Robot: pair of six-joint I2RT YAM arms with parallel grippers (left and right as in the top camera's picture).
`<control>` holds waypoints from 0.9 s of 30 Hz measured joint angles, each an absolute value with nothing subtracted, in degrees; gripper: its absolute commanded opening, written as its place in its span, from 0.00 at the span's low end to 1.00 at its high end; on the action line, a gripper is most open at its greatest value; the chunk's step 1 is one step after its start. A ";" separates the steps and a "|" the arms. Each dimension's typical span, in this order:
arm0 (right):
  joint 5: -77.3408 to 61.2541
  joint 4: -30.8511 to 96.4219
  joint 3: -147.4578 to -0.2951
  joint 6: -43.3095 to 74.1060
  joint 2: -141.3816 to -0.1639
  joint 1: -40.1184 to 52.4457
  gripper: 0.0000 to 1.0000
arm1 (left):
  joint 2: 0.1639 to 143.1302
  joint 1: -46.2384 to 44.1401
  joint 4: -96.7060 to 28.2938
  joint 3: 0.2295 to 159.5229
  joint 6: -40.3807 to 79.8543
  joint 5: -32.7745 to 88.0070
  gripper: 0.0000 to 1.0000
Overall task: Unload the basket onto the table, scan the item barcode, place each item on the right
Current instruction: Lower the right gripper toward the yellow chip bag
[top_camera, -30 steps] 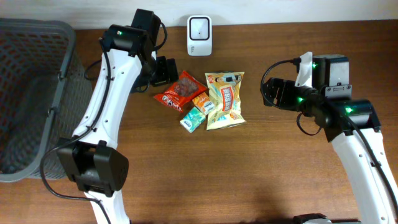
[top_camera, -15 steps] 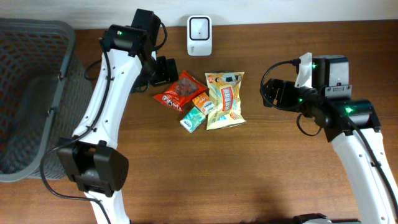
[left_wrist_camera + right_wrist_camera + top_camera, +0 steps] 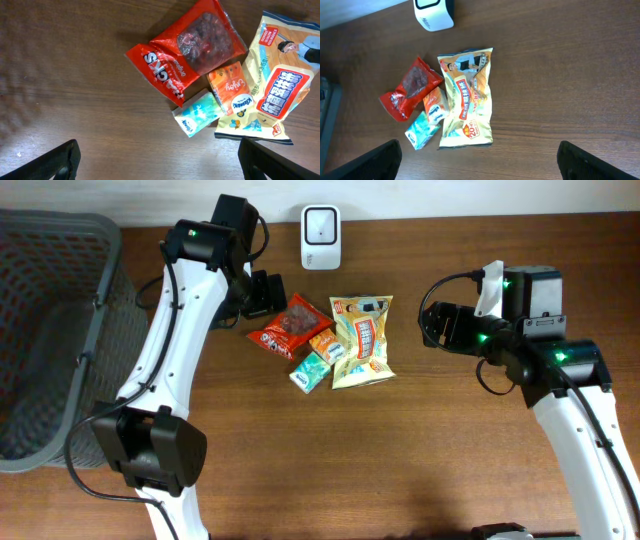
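- Left gripper [image 3: 264, 293]: jaws spread as wide as they go, nothing held. Its dark fingers [image 3: 56, 161] showed only in the lower corners of the wrist view, with bare wood between them.
- It hung over the brown wooden table [image 3: 420, 470] near the far edge, just beside the red foil pouch with a clear window [image 3: 290, 326], on the side toward the table's left edge. It did not touch the pouch.
- Right gripper [image 3: 436, 327]: jaws also wide apart and empty, fingers [image 3: 370, 161] at the lower corners of its wrist view. It sat toward the right edge, well apart from the packets.
- Four packets lay flat in one cluster, mid-table toward the far edge.
- Small orange packet [image 3: 324, 343] touched the red pouch on its near side.
- Mint-green soft pack [image 3: 309, 371] lay nearest the front edge, against the orange packet.
- Large yellow printed snack bag [image 3: 362, 340] lay on the right-edge side, touching the orange packet.
- White box-shaped device with a dark window [image 3: 320, 223] stood at the far edge, beyond the cluster and apart from it.
- Dark grey mesh basket [image 3: 55, 330] sat at the left edge.
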State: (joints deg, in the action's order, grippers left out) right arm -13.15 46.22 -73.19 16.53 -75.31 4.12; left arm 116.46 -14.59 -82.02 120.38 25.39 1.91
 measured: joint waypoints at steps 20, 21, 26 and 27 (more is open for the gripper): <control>-20.36 28.77 -73.41 19.94 -95.88 5.13 0.86 | 116.46 -14.59 -81.87 120.38 25.39 1.91 0.99; -22.24 27.38 -73.41 20.16 -99.37 6.39 0.87 | 116.46 -14.59 -81.84 120.38 25.39 1.89 0.99; -23.16 21.78 -73.41 20.60 -109.03 10.02 0.87 | 116.46 -14.59 -81.87 120.38 25.39 1.91 0.99; -22.96 21.39 -73.41 20.58 -110.08 10.17 0.87 | 116.46 -14.59 -81.87 120.38 25.39 1.91 0.99</control>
